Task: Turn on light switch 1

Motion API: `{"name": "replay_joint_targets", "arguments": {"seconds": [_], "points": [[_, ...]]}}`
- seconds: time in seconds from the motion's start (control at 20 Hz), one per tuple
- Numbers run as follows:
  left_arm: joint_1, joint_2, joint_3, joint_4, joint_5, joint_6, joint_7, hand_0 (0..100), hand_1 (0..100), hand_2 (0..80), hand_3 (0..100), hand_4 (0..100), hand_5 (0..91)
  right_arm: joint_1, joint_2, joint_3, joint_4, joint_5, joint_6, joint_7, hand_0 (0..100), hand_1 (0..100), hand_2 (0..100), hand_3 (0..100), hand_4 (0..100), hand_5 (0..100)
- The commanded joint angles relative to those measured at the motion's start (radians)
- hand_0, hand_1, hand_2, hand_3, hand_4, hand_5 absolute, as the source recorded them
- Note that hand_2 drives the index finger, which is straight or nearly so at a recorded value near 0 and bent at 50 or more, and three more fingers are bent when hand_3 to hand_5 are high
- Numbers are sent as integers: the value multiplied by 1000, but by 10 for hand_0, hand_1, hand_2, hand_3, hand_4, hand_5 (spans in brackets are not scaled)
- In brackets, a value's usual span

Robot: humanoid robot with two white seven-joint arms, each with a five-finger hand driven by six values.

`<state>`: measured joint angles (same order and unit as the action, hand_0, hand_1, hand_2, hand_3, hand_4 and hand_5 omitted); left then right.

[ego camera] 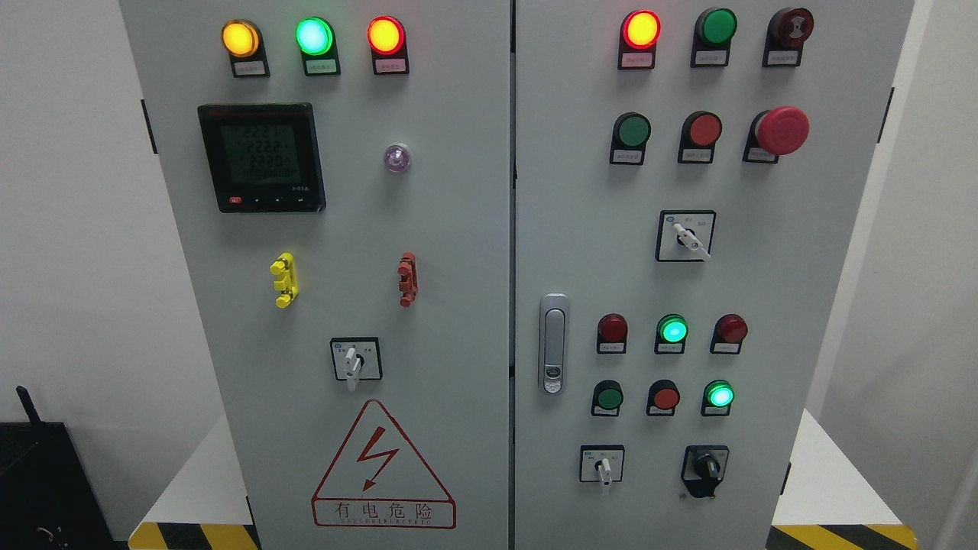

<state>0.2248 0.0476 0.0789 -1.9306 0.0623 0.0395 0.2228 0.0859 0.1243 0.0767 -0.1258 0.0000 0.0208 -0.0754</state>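
From the head camera, a grey electrical cabinet with two doors filled the frame, and neither robot hand was in view, so the state of their fingers could not be told.

On the left door, three indicator lamps glowed along the top: amber, green and red. Below them sat a digital meter with a lit display, and beside it a small clear lamp. Lower down were a yellow clip and a red clip, then a white rotary switch pointing downward, just above a red-edged warning triangle.

The right door carried a lit red lamp, a red mushroom stop button, a white rotary selector turned toward the lower right, and a door latch. Two green lamps glowed among unlit buttons. At the bottom stood a small white switch and a black knob.

Which of these was light switch 1 could not be told; the labels were too small to read.
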Motion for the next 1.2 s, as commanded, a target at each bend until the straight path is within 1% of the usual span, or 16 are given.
{"name": "replay_joint_targets", "arguments": {"seconds": [0.0, 0.2, 0.45, 0.7, 0.85, 1.0, 1.15], "points": [[-94, -37, -113, -116, -35, 42, 15, 0, 748, 448, 821, 872, 778, 0, 0, 0, 0, -25, 1, 0, 0, 0, 0, 0, 0, 0], [-154, -51, -128, -116, -35, 103, 15, 0, 769, 474, 833, 874, 776, 0, 0, 0, 0, -25, 1, 0, 0, 0, 0, 0, 0, 0], [-211, -98, -128, -114, -35, 174, 13, 0, 792, 519, 874, 892, 787, 0, 0, 0, 0, -25, 1, 0, 0, 0, 0, 0, 0, 0], [-228, -118, -133, -114, -47, 206, 12, 0, 796, 556, 902, 905, 820, 0, 0, 0, 0, -25, 1, 0, 0, 0, 0, 0, 0, 0], [-229, -133, -134, -113, -50, 214, 12, 0, 772, 562, 904, 905, 827, 0, 0, 0, 0, -25, -1, 0, 0, 0, 0, 0, 0, 0], [-243, -152, -136, -111, -84, 247, 10, 0, 751, 564, 907, 914, 828, 0, 0, 0, 0, -25, 1, 0, 0, 0, 0, 0, 0, 0], [-251, -153, -140, -110, -111, 255, 10, 0, 740, 561, 908, 914, 832, 0, 0, 0, 0, -25, 1, 0, 0, 0, 0, 0, 0, 0]]}}
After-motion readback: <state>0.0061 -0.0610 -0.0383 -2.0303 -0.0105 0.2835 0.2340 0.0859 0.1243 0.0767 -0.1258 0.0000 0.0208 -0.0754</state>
